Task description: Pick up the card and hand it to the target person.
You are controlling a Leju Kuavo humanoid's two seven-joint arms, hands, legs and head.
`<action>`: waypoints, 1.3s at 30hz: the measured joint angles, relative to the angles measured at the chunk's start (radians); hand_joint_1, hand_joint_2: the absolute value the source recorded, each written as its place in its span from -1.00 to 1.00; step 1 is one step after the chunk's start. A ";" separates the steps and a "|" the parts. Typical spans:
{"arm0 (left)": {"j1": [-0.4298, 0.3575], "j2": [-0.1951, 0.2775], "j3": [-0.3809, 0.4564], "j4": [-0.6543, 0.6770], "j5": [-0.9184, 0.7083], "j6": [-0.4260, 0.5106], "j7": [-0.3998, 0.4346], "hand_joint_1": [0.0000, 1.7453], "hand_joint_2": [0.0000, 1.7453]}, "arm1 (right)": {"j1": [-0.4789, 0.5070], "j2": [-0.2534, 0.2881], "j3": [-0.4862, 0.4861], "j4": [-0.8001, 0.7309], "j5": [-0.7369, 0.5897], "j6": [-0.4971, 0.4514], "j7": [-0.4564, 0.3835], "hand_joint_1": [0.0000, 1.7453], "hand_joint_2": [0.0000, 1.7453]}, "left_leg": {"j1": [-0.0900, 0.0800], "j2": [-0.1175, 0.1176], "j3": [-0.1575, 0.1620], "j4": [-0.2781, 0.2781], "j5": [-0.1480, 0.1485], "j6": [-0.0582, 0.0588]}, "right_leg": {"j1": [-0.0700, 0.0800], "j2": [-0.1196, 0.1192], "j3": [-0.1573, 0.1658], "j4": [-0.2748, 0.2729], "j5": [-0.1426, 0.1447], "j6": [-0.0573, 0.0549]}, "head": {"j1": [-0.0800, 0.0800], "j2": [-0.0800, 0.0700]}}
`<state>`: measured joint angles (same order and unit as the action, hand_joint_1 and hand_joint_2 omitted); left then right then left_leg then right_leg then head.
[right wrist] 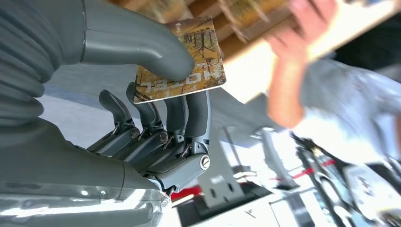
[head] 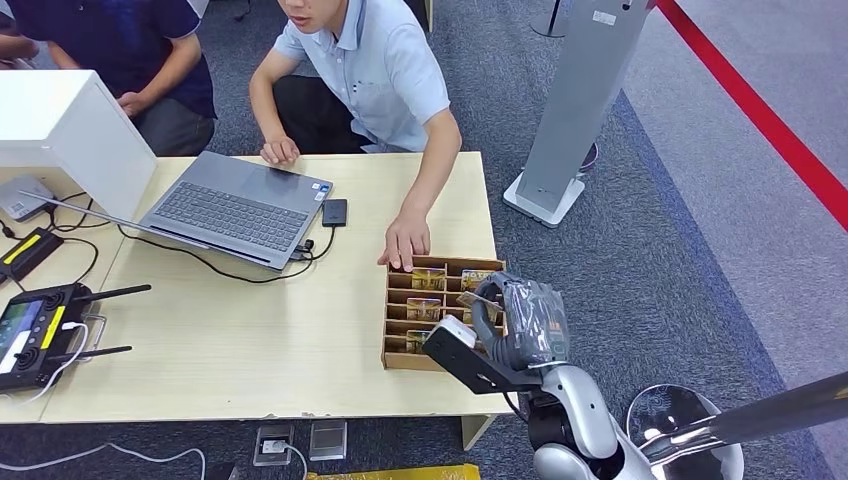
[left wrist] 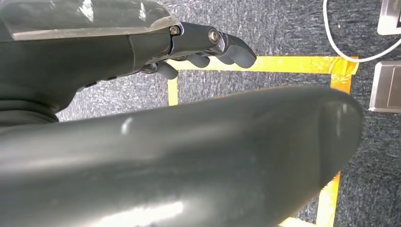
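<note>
Right hand (right wrist: pixel 156 123): closest to the lens in the right wrist view; thick grey thumb (right wrist: pixel 142 47) pressed onto the face of a card (right wrist: pixel 198 71), darker fingers (right wrist: pixel 196 118) backing it from the other side. Card pinched, clear of the box.
Card: yellow-brown printed face with a tree pattern and pale lettering; in the head view it shows at the fingertips above the box's near right part (head: pixel 478 298).
Right hand, head view (head: pixel 520 320): raised over the right side of the cardboard box, wrapped in a clear cover, silver forearm rising from the lower edge.
Cardboard box (head: pixel 395 355): brown, divided into slots, at the table's right end; several like-printed cards stand in the slots.
Person's hand (head: pixel 405 245): fingers resting on the box's far left corner; person in a light blue shirt (head: pixel 385 70) crouched behind the table.
Table (head: pixel 250 330): pale wood; open grey laptop (head: pixel 235 205), black phone-like device (head: pixel 334 212) just beside it, remote controller (head: pixel 30 330) at the left edge.
Second person (head: pixel 130 50): dark shirt, far left.
Left hand (left wrist: pixel 208 45): hanging over grey carpet with yellow tape (left wrist: pixel 265 64); fingers open, holding nothing.
</note>
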<state>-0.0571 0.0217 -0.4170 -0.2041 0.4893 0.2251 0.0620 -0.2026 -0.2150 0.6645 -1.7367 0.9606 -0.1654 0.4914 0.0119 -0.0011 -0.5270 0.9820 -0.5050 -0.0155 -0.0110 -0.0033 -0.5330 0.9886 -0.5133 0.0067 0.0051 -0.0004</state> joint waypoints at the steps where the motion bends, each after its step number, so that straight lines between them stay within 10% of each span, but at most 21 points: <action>1: 0.000 0.000 -0.004 0.000 -0.002 -0.001 0.000 -1.00 -1.00 | -0.031 0.000 0.004 -0.003 -0.024 0.011 -0.006 0.74 1.00 | 0.000 0.000 0.000 0.000 0.000 0.000 | 0.000 0.000 0.000 0.000 0.000 0.000 | 0.000 0.000; 16: -0.015 0.000 -0.067 0.000 0.002 -0.001 0.004 -1.00 -1.00 | -0.594 0.211 0.192 0.513 -0.255 -0.006 -0.248 0.74 1.00 | 0.000 -0.001 -0.003 0.000 0.004 -0.003 | 0.000 -0.002 -0.003 0.005 0.001 -0.002 | -0.002 0.000; 32: -0.012 0.000 -0.100 0.000 0.032 0.013 0.016 -1.00 -1.00 | -0.733 0.390 0.296 1.002 -0.276 -0.060 -0.304 0.74 1.00 | 0.000 -0.001 -0.005 0.001 0.004 -0.003 | 0.000 -0.002 -0.006 0.005 0.001 -0.002 | 0.000 0.000; 36: -0.011 0.000 -0.103 0.000 0.034 0.010 0.010 -1.00 -1.00 | -0.746 0.397 0.303 1.038 -0.274 -0.064 -0.299 -1.00 1.00 | 0.000 -0.001 -0.005 0.001 0.004 -0.003 | 0.000 -0.002 -0.006 0.005 0.001 -0.002 | 0.000 0.000; 39: -0.011 0.000 -0.108 0.000 0.034 -0.005 -0.002 -1.00 -1.00 | -0.750 0.401 0.309 1.056 -0.270 -0.067 -0.293 -1.00 1.00 | 0.000 -0.001 -0.005 0.001 0.004 -0.003 | 0.000 -0.002 -0.006 0.005 0.001 -0.002 | -0.001 0.000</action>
<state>-0.0682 0.0220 -0.5255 -0.2037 0.5231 0.2200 0.0604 -0.9525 0.1861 0.9739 -0.6803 0.6904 -0.2319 0.1987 0.0121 -0.0022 -0.5318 0.9833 -0.5009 -0.0186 -0.0107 -0.0051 -0.5387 0.9936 -0.5120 0.0049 0.0040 -0.0004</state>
